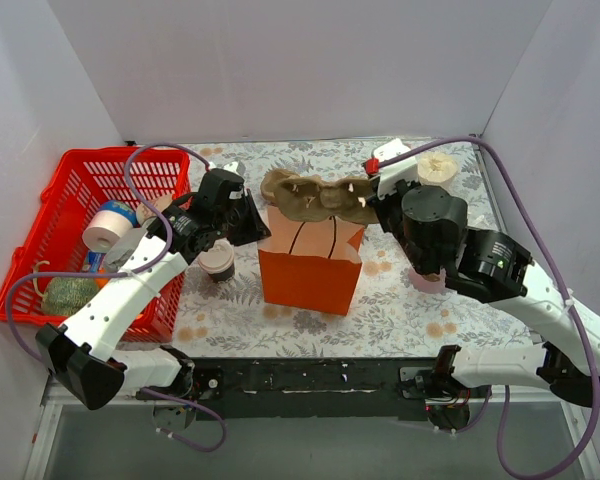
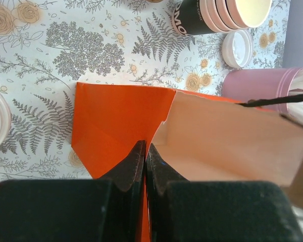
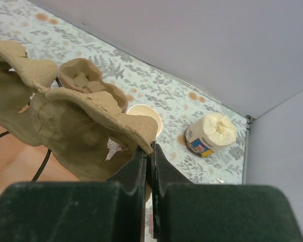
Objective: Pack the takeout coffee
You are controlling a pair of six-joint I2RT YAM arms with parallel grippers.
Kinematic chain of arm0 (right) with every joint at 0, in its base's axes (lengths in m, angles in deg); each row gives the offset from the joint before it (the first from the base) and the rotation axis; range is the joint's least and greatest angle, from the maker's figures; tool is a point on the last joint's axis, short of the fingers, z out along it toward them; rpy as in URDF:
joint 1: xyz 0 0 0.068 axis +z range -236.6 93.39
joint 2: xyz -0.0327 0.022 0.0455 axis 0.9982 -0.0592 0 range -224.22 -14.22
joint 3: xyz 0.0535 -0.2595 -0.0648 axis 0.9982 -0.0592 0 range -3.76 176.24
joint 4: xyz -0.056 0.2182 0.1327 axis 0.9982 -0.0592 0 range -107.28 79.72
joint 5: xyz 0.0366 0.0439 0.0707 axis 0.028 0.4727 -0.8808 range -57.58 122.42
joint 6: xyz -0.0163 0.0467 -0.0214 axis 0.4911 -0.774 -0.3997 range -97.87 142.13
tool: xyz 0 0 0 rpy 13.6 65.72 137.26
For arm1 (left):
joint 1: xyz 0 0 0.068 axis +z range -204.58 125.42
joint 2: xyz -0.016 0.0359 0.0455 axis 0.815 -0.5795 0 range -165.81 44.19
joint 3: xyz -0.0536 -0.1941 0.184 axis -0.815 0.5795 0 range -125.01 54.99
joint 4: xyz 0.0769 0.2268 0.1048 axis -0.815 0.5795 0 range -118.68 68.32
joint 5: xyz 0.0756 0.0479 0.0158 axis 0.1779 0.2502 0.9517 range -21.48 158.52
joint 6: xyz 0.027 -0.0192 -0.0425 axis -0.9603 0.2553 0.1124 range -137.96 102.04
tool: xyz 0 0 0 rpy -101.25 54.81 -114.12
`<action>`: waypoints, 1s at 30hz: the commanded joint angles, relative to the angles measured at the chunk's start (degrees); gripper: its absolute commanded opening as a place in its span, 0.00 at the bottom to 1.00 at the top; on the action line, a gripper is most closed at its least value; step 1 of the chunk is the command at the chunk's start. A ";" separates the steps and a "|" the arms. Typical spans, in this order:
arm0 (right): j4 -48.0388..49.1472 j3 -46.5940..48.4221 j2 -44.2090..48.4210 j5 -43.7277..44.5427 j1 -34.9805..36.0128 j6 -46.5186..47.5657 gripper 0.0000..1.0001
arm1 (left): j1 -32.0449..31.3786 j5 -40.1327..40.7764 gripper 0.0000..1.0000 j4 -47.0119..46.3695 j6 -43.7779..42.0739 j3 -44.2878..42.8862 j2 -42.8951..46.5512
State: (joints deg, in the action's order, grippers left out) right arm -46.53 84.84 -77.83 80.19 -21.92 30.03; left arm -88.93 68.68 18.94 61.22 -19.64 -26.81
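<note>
Only partial white "MO" legible, on dark cup sleeve [image 2: 191, 19]; rest unreadable.

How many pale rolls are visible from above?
2. A white roll is in the red basket on the left; a cream roll stands at the back right corner of the table. Others may be hidden in the basket.

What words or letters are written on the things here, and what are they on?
"MO": white letters, cut off, on the black band of the stack of pale paper cups.
Too blurred to read: the blue label on the cream paper roll.
No writing seen on the orange paper bag or the brown moulded-pulp cup carrier.
</note>
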 commanded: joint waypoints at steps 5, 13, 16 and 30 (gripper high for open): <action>7.06 -1.67 3.14 6.39 1.94 6.60 0.01 | -0.19 1.51 0.00 1.87 2.91 -2.19 0.16; 20.14 -3.25 4.90 1.63 1.94 11.86 0.01 | -0.19 -2.18 0.00 0.02 2.83 -1.05 0.34; 22.88 -3.61 4.38 0.75 2.02 13.98 0.01 | -0.19 -2.01 0.00 0.02 3.00 -1.04 0.60; 8.16 -5.81 8.16 -1.26 1.94 11.36 0.01 | -0.28 -1.31 0.00 0.28 5.11 -0.52 0.95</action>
State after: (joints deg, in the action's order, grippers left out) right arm -32.61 76.47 -71.58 80.60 -20.19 44.08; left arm -88.93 67.42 19.75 65.26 -19.69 -27.40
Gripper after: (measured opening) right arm 0.054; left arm 0.010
